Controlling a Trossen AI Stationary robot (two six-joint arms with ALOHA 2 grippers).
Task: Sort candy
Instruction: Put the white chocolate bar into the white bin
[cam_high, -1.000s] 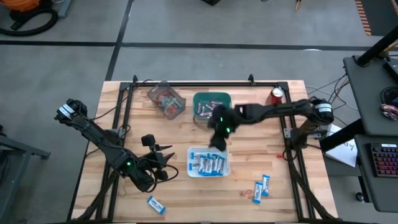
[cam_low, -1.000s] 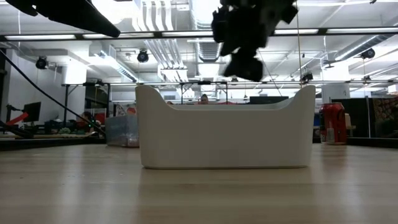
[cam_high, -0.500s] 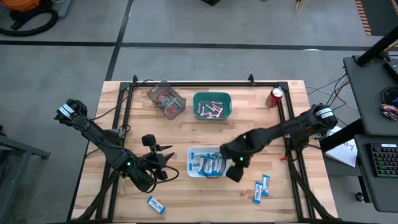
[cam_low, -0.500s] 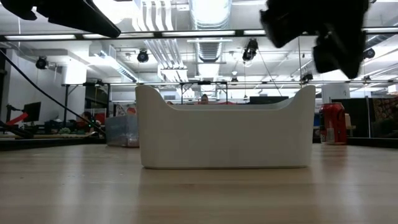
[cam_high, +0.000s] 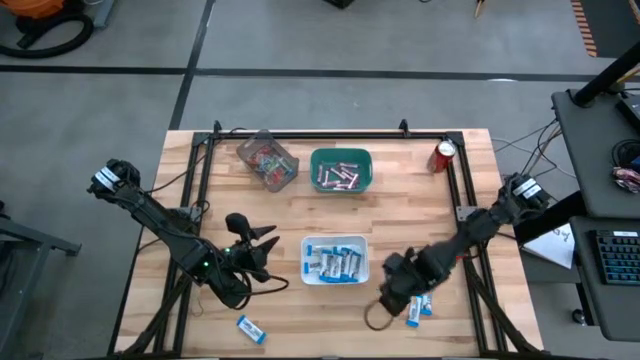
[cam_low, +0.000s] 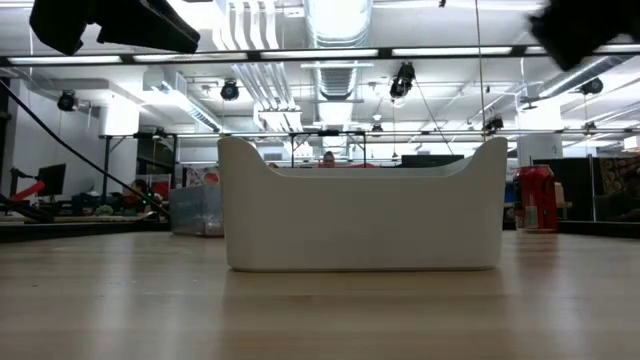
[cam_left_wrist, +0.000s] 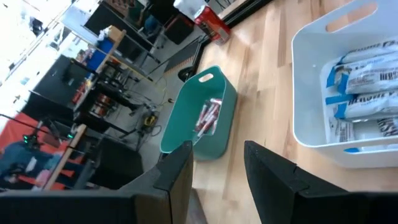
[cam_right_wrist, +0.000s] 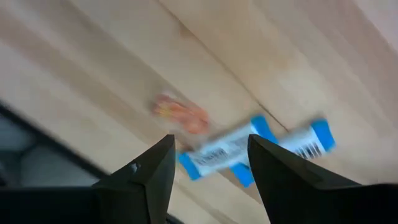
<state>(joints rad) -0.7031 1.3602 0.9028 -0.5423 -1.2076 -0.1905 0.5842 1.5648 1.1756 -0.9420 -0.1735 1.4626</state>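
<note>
Right claw (cam_right_wrist: 208, 165) swung from green bin (cam_high: 341, 170) to loose candy (cam_right_wrist: 227, 151) just beneath, fingers apart, empty. Next pick lined up. Left claw (cam_left_wrist: 217, 168) apart, idle.

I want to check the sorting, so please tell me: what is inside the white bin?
The white bin holds blue-and-white packets, lying side by side; the left wrist view shows them too. What lies under them is covered. No red pieces or sticks show there.
</note>
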